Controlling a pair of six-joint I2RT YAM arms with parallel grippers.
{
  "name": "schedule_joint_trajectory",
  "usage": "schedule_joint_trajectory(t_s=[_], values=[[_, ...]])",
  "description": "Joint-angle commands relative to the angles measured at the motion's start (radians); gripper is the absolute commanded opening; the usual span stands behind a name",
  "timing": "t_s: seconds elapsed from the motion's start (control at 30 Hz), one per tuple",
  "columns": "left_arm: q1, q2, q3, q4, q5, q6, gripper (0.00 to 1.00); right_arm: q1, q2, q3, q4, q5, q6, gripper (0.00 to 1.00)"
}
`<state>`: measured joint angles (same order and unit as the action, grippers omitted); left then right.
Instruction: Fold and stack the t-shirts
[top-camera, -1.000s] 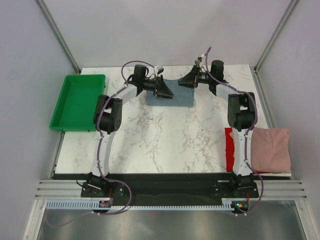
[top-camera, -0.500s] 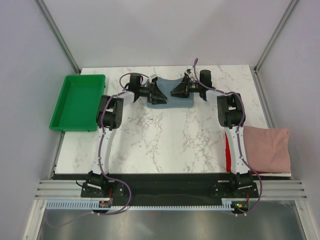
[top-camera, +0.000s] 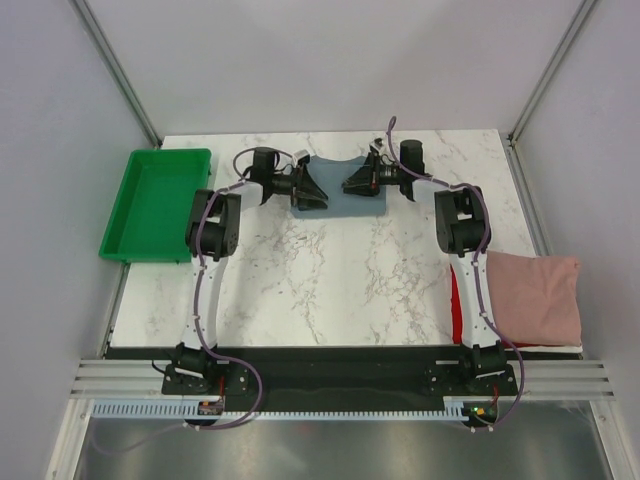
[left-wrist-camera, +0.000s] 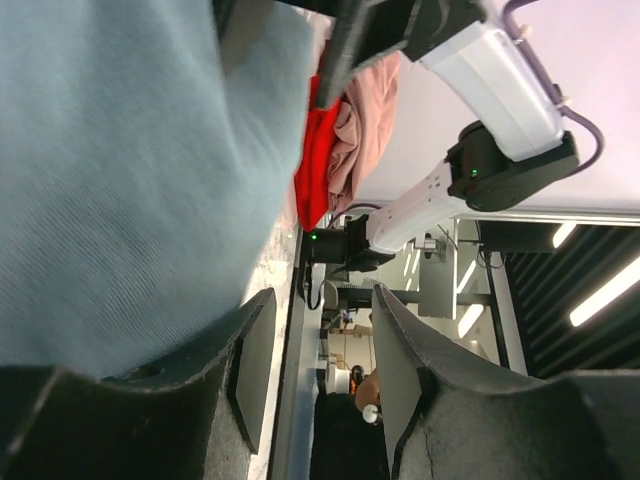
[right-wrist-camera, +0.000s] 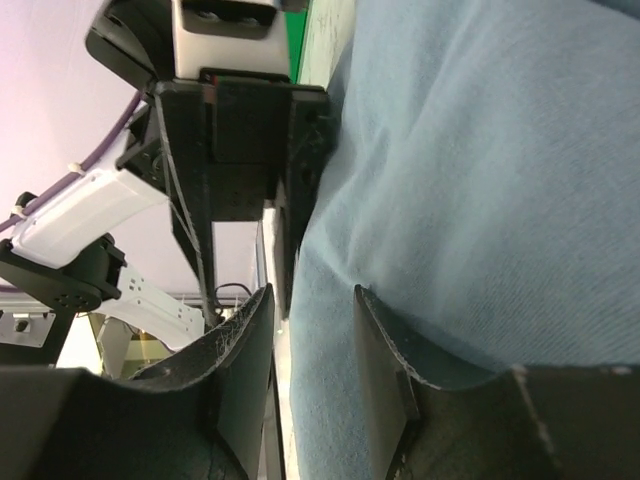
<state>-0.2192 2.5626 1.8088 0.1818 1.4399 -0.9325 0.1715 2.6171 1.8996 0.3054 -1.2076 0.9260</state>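
**Slate blue-grey t-shirt** (top-camera: 338, 204). Lies flat at the far middle of the bench (top-camera: 340, 290), a compact panel whose far edge dips in a curve. Both arms reach over it, one at each side.

**Left pincer** (left-wrist-camera: 320, 300). Fingers parted with nothing between them. The cloth lies just beside one finger, at the shirt's left edge.

**Right pincer** (right-wrist-camera: 312, 295). Fingers parted a modest way, low over the shirt's right part. Cloth shows through the gap, but I cannot tell whether it sits between the fingers.

**Dusty pink t-shirt** (top-camera: 538, 295). A soft heap at the near right corner. The bright red t-shirt (top-camera: 456, 300) lies beneath it, mostly hidden.

**Green tray** (top-camera: 160, 200). Left side, well apart from the work.

**Step in hand, by my reckoning:** folding the first shirt, with the pincers placed for a grasp. The next move calls for both to close on matching edges and carry them across evenly, so the fold lands square.
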Motion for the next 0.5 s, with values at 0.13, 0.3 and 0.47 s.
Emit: schedule_joint_trajectory(t_s=[0.13, 0.3, 0.47], values=[[0.040, -0.159, 0.110, -0.087, 0.005, 0.095, 0.50, -0.012, -0.167, 0.021, 0.026, -0.038, -0.038, 0.46], [0.017, -0.128, 0.110, -0.081, -0.003, 0.087, 0.50, 0.003, -0.196, -0.051, 0.032, -0.064, -0.032, 0.47], [0.004, -0.052, 0.107, -0.039, -0.016, 0.054, 0.50, 0.022, -0.164, -0.088, 0.047, -0.072, -0.003, 0.45]])
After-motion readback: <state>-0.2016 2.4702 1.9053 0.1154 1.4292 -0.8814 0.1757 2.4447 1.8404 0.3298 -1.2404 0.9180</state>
